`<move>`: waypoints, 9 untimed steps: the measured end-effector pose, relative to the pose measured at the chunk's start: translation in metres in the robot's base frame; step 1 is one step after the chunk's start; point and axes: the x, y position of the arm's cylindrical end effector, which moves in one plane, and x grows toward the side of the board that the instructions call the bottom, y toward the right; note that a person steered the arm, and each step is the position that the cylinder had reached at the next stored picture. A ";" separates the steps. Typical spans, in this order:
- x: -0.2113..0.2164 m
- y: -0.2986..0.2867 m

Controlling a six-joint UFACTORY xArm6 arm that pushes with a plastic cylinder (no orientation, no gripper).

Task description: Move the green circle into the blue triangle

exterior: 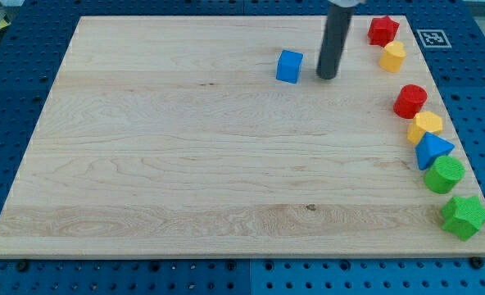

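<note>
The green circle (444,174) sits near the board's right edge, touching the blue triangle (432,150) just above it. My tip (327,77) is at the view's top centre, far up and left of both. It stands just right of a blue cube (289,66), a small gap apart.
A red star (383,30) and a yellow block (393,56) lie at the top right. A red block (410,101) and a yellow block (425,126) sit above the blue triangle. A green star (464,216) lies at the bottom right. The wooden board (185,164) rests on a blue pegboard.
</note>
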 end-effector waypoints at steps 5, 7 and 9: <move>0.042 0.170; 0.109 0.201; 0.197 0.181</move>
